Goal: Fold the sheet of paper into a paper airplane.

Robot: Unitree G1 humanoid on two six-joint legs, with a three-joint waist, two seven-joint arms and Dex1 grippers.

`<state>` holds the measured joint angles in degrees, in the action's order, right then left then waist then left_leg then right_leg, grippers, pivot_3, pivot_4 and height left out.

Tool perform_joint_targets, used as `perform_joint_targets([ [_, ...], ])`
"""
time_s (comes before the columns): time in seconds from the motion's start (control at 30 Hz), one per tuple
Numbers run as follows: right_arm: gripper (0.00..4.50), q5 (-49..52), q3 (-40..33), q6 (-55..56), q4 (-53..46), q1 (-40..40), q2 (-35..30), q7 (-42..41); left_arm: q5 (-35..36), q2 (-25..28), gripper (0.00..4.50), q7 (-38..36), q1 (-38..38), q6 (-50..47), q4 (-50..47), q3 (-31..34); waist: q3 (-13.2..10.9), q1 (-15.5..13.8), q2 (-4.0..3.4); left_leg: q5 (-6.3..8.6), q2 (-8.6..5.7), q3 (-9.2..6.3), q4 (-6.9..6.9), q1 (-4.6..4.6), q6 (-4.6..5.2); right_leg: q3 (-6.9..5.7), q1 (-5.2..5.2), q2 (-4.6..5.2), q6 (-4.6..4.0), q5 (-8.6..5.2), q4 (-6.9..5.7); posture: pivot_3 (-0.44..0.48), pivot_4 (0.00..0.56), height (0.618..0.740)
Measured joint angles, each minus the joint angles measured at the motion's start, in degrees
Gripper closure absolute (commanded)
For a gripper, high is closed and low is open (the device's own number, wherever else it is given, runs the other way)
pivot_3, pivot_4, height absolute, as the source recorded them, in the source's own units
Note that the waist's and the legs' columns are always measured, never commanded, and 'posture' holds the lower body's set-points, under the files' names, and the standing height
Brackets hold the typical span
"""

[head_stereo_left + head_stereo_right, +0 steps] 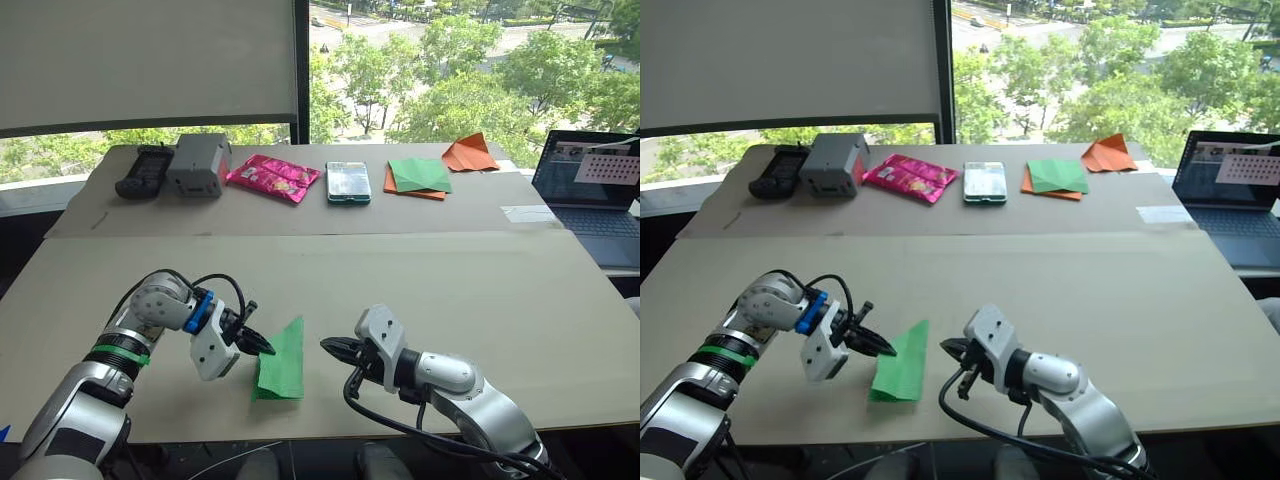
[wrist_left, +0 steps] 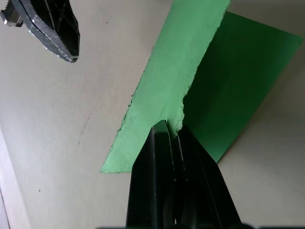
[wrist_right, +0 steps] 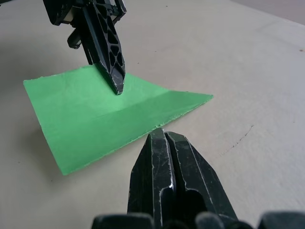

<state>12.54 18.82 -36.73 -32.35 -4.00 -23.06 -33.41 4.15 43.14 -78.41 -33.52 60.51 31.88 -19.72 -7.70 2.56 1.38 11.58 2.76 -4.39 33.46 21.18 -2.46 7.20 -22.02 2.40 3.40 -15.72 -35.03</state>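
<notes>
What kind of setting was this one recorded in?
Probably an office or lab set up as a workspace: a cardboard-covered table by a large window overlooking trees, an open laptop at the side, and folded paper laid out along the far edge.

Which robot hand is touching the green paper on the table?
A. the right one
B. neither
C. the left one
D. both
C. The left gripper has its shut jaws on the edge of the sheet of paper, while the right gripper sits beside the sheet with its jaws shut and a gap of bare table between them.
</notes>
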Motion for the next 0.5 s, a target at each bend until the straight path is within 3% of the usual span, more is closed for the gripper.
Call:
perform_joint_targets([
  [0.23, 4.5, -1.1, -7.9, 0.0, 0.2, -1.4, 0.4, 6.0, -11.1, 1.3, 4.48, 19.0, 16.7, -40.7, -29.2, 8.4, 0.0, 0.0, -0.08, 0.0, 0.02, 0.0, -0.03, -0.07, -0.01, -0.05, -0.17, -0.01, 0.0, 0.0, -0.01, 0.0, 0.15, 0.74],
  [0.37, 4.5, -1.4, -10.3, 0.1, 0.3, -2.0, -0.2, 7.2, -20.3, -3.7, 4.48, 27.0, 18.7, -61.1, -39.0, 9.0, 0.0, -0.4, -0.05, 0.01, 0.0, 0.01, 0.0, -0.01, -0.03, -0.03, -0.13, 0.0, -0.04, -0.03, 0.09, 0.0, 0.15, 0.74],
  [0.5, 4.5, -2.4, -9.1, 0.1, 0.4, -1.9, -1.2, 6.9, -24.5, -7.9, 4.48, 30.0, 18.6, -72.9, -43.8, 7.6, 0.0, 0.0, -0.04, 0.01, -0.01, 0.01, -0.01, -0.02, -0.02, -0.02, -0.12, 0.0, -0.04, -0.03, 0.05, 0.0, 0.15, 0.74],
])
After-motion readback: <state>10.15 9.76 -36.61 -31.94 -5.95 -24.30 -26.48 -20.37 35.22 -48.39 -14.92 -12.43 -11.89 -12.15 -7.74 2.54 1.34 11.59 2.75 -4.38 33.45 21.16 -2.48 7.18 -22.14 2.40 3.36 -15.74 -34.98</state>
